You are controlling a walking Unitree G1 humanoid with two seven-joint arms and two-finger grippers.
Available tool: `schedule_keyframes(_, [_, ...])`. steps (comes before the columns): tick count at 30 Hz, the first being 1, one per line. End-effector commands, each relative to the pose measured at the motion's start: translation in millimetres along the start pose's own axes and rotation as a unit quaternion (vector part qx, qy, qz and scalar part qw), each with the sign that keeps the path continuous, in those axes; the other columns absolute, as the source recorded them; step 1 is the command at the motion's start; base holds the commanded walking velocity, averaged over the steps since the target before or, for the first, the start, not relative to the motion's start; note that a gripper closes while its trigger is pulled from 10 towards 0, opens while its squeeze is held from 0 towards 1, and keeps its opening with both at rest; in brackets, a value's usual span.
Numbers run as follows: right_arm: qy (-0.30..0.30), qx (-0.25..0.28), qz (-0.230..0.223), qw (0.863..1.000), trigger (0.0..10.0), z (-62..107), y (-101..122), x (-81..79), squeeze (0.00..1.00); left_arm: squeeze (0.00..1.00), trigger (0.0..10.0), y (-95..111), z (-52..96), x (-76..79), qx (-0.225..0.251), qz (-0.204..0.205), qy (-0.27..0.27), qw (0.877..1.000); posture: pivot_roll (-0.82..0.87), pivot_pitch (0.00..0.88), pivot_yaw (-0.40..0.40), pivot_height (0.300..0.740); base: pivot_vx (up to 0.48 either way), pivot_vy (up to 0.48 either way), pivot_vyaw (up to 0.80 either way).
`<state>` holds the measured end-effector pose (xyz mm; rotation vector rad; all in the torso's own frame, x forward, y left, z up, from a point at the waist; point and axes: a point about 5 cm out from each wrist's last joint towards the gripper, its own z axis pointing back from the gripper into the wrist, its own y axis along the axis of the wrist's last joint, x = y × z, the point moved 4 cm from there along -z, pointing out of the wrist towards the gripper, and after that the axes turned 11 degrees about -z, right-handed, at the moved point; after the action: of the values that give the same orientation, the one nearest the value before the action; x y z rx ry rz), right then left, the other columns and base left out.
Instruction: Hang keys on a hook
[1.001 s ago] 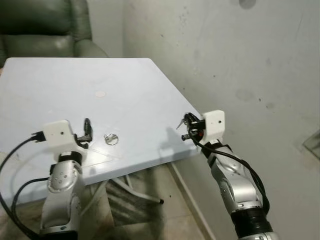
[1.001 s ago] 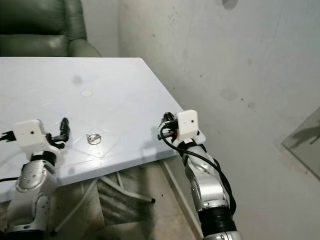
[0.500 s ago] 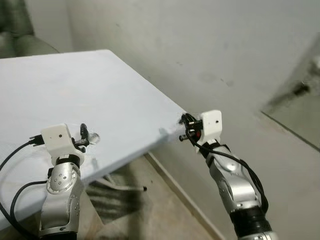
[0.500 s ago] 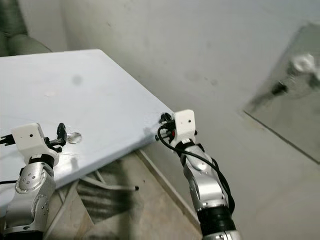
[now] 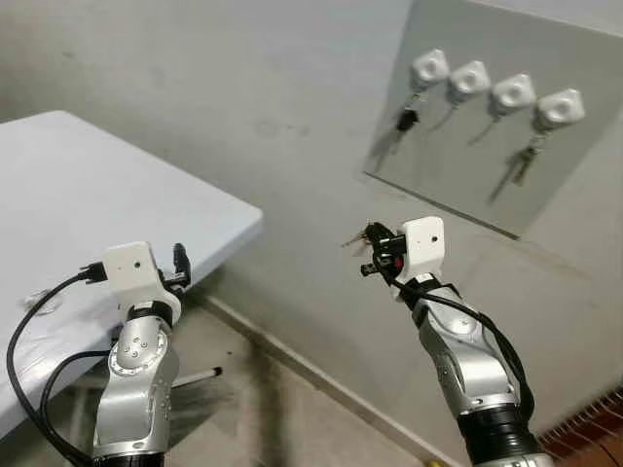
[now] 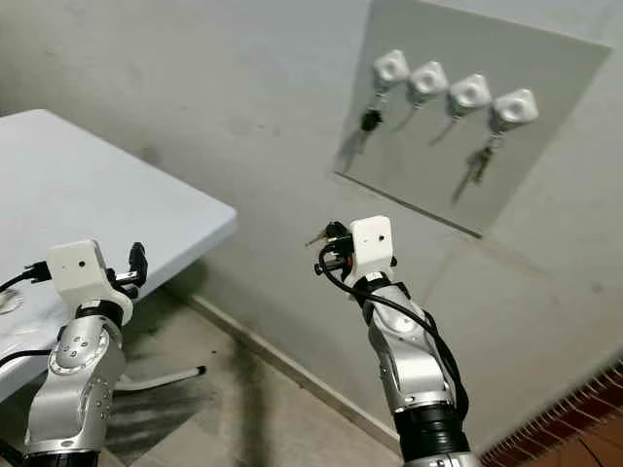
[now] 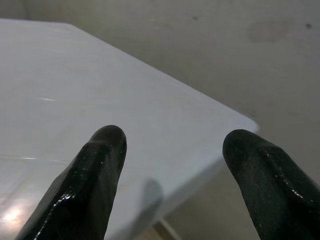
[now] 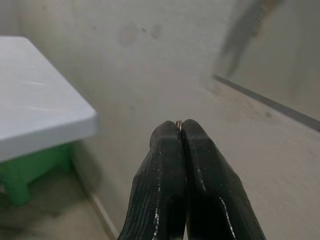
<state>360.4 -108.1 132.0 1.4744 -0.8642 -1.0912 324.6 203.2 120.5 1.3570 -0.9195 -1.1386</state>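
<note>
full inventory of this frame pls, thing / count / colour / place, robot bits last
Board: 1, grey, on the wall ahead, up and to the right.
Hooks: 4, white, in a row along the board's top.
Hung keys: 2 sets, dark, one under the leftmost hook, one under the rightmost; the two middle hooks look free.
Table: 1, white, to the left, corner towards the wall.
Wall: 1, grey, stained.
Floor: 1, beige.
Keys: 1 small metal set, sticking out of the right gripper.
Right gripper: 1, black fingers pinched on the keys, raised below the board.
Left gripper: 1, black fingers apart, by the table edge.
</note>
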Motion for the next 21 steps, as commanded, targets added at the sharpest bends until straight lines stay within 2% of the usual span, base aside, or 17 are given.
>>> schedule_keyframes(1, [0.002,0.012,0.001,1.000,10.0,-2.9,8.3,-2.1,0.00,0.00,10.0,0.2,-0.3,-2.0,-0.003,-0.003,0.007,1.000,-0.03,0.000,-0.102,0.740,0.000,0.000,0.00])
schedule_keyframes(21, [-0.006,0.011,-0.005,1.000,10.0,-4.0,6.9,-2.5,0.00,0.00,10.0,2.2,0.1,-1.2,0.004,-0.005,-0.001,1.000,-0.04,0.000,-0.091,0.740,0.000,0.000,0.00])
